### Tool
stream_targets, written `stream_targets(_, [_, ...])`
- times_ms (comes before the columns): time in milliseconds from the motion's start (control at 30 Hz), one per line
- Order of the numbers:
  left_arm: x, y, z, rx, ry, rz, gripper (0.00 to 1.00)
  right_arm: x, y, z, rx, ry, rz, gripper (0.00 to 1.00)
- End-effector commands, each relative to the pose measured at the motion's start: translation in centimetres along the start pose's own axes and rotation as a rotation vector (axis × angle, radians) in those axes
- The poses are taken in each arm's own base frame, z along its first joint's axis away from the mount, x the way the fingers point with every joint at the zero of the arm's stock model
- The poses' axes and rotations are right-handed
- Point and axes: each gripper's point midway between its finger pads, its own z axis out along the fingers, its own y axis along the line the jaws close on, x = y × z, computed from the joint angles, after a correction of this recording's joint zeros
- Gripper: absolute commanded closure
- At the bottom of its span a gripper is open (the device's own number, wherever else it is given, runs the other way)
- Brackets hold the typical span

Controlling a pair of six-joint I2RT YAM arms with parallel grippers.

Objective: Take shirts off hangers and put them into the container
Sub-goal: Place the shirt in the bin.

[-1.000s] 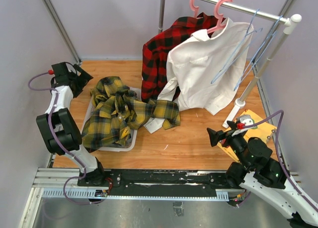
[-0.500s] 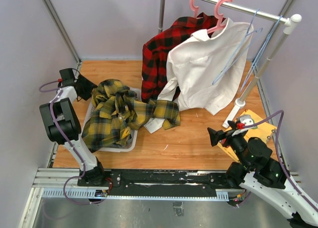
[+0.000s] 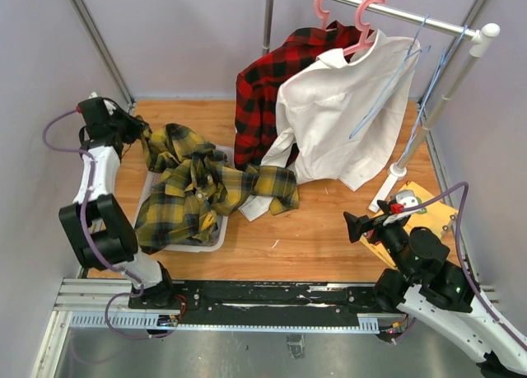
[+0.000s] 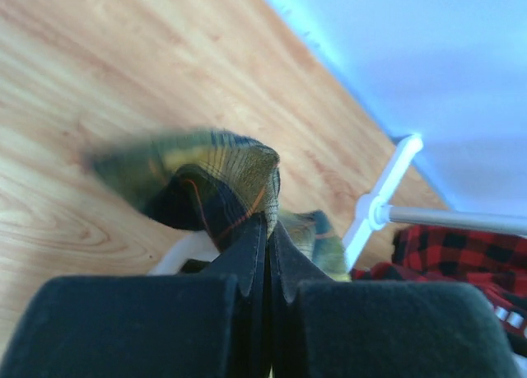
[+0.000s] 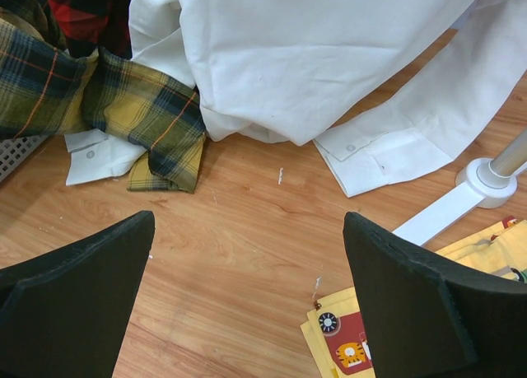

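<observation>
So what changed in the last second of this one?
The left end effector swung in to the yellow-and-green plaid shirt, shut on a fold at its far-left edge and drew that fold slightly left. The right end effector stayed open and parked. The white shirt and red-and-black plaid shirt stayed on their pink hangers.

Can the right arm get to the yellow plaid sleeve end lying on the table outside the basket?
Probably yes. The right gripper is open and faces the yellow plaid sleeve across bare table, with nothing between. The white shirt hangs right beside it and might get caught too.
</observation>
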Motion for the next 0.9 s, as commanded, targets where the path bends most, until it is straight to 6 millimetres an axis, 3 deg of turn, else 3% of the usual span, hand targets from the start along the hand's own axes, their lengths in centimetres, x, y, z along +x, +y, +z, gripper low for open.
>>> stream_targets(0, [-2.2, -5.5, -5.8, 0.181, -0.105, 0.135, 1.0, -0.1, -0.7, 0.0, 0.035, -0.002, -0.006, 0.02])
stream_targets(100, [0.7, -7.3, -9.0, 0.29, -0.064, 0.145, 0.99, -0.1, -0.5, 0.1, 0.03, 0.003, -0.009, 0.02])
stream_targets(167, [3.5, -7.5, -10.7, 0.311, -0.014, 0.155, 0.99, 0.2, -0.5, 0.2, 0.029, 0.011, -0.013, 0.02])
stream_targets(267, [7.7, -6.7, -12.7, 0.312, 0.058, 0.16, 1.0, 0.3, -0.6, 0.2, 0.036, 0.013, -0.014, 0.02])
stream_targets(367, [12.5, -5.7, -13.5, 0.315, 0.152, 0.194, 1.0, 0.2, -0.5, 0.2, 0.031, 0.015, -0.016, 0.02])
stream_targets(467, [17.0, -1.9, -12.1, 0.232, 0.254, 0.138, 0.99, 0.3, -0.5, 0.3, 0.037, 0.019, -0.019, 0.02])
stream_targets(533, [19.9, -0.5, -10.9, 0.25, 0.344, 0.085, 0.99, 0.3, -0.4, 0.5, 0.035, 0.017, -0.019, 0.02])
stream_targets(667, [24.4, 3.0, -8.4, 0.124, 0.542, 0.064, 0.99, 0.5, -0.2, 0.7, 0.031, 0.032, -0.029, 0.02])
stream_targets(767, [26.6, 4.9, -7.5, 0.035, 0.612, 0.136, 0.97, 0.4, -0.5, 0.5, 0.042, 0.029, -0.026, 0.02])
stream_targets(867, [26.0, 4.9, -7.5, 0.014, 0.568, 0.151, 0.82, 0.3, -0.6, 0.4, 0.042, 0.022, -0.024, 0.02])
